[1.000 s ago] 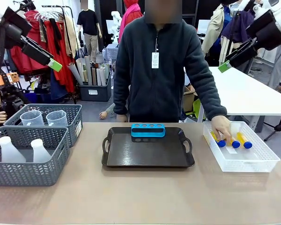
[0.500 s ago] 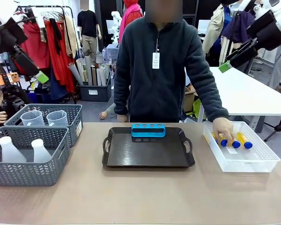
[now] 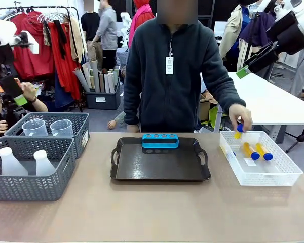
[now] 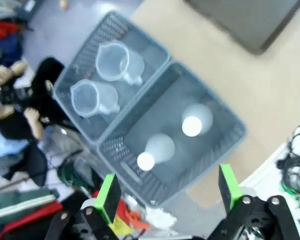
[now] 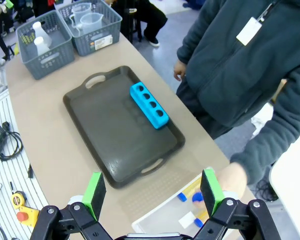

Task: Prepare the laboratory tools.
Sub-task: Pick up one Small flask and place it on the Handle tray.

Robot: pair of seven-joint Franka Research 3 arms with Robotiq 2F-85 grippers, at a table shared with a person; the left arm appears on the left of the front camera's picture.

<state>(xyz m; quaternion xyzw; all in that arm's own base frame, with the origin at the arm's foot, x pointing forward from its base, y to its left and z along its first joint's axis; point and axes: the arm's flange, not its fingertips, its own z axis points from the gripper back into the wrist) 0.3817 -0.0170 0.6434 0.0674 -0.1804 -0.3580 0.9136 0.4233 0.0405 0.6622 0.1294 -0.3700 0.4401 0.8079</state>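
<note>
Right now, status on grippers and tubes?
Left gripper open over flask basket; right gripper open, raised. Person's hand holds one yellow tube above white bin. Rack empty.

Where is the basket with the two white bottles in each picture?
Front view: the bottle basket is at the lower left, on the near part of the table.
Left wrist view: it is in the middle of the picture, seen from above.
Right wrist view: it is small, in the top left corner.
Shared landmark: the black tray, farther along the same table.
</note>
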